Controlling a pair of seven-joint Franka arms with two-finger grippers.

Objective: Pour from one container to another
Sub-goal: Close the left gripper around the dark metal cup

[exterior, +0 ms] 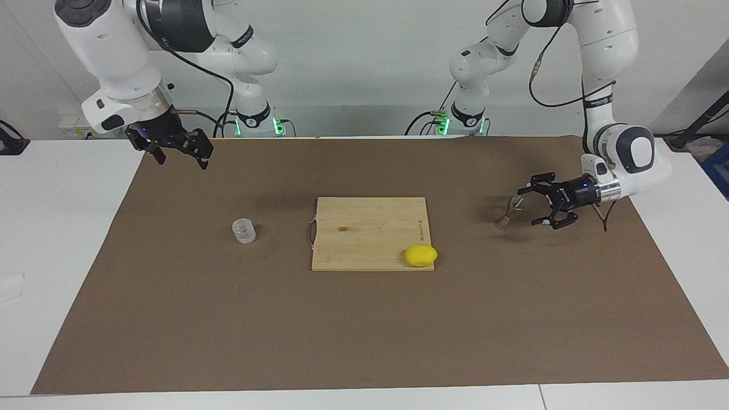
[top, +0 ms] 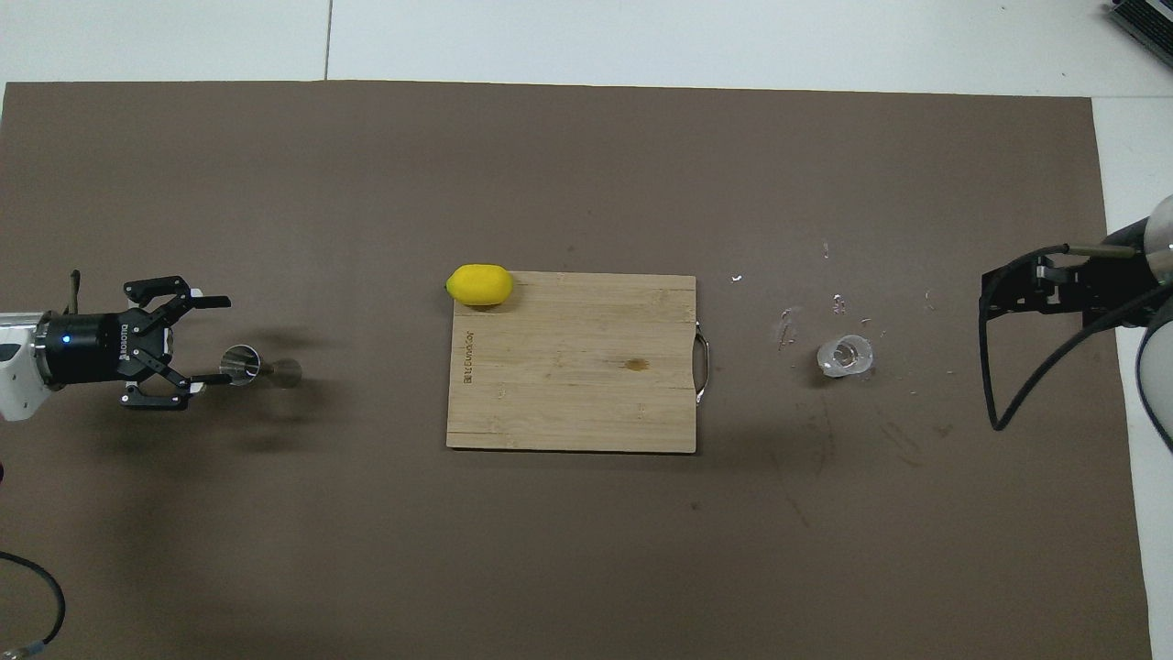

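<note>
Where brown mat lies, hourglass metal jigger (exterior: 506, 214).

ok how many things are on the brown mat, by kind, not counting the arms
glass cup: 1
metal jigger: 1
wooden cutting board: 1
yellow lemon: 1
total: 4

White wall (exterior: 364, 68), brown-matted table (exterior: 57, 228)
</note>
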